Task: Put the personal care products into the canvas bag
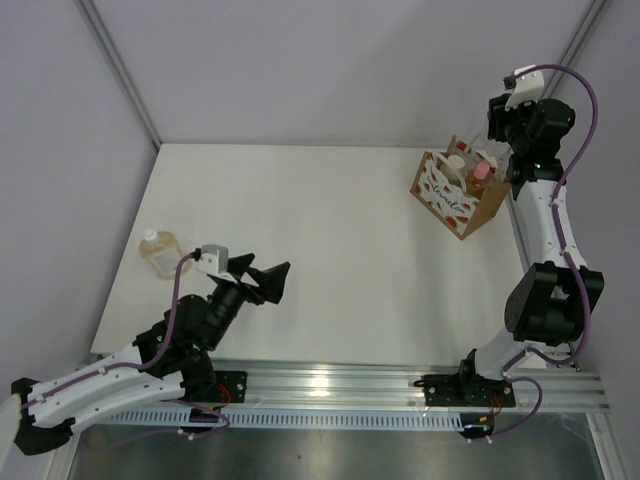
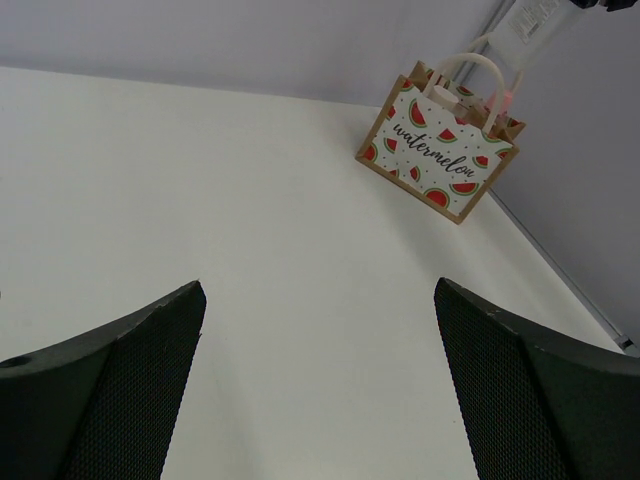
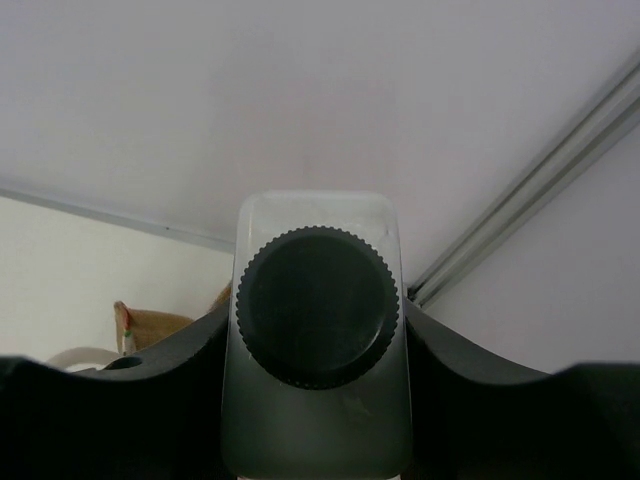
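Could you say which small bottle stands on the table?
The squat amber flask with white cap, far left; the others are in the tan canvas bag or the right pincer.

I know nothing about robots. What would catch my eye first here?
The watermelon-print canvas bag at the far right corner of the table stands out, an orange bottle poking from it. Close by, the right gripper holds a white bottle with a black cap up in the air. Across the table, an amber flask sits alone near the left edge, beside the open left gripper.
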Available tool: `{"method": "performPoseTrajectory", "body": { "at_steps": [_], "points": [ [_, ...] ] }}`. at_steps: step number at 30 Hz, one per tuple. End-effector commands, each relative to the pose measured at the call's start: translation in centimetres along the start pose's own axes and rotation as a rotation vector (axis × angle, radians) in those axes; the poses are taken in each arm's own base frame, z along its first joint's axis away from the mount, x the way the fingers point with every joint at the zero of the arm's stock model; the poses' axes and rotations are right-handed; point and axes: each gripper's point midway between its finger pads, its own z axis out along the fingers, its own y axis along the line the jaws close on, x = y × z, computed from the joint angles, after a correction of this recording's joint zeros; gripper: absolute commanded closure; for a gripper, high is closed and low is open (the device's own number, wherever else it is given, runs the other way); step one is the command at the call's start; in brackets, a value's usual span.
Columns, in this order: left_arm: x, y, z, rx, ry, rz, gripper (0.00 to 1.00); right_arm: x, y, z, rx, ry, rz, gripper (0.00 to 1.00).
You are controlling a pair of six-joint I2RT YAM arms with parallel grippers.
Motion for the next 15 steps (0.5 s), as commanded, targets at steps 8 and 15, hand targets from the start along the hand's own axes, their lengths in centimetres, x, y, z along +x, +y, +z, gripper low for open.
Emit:
{"method": "performPoseTrajectory", "body": {
  "at_steps": [8,15],
  "points": [
    [-2.3,-0.8,0.0,0.020,-0.048,-0.036,0.01,-2.1,-2.6,-0.5,0.059,-0.173,-0.079,1.00],
    [-2.4,-0.8,-0.1,0.025,-0.053,-0.043,0.01,1.0,-3.5,-0.5,0.073,-0.127,-0.071,1.00]
  ]
}}
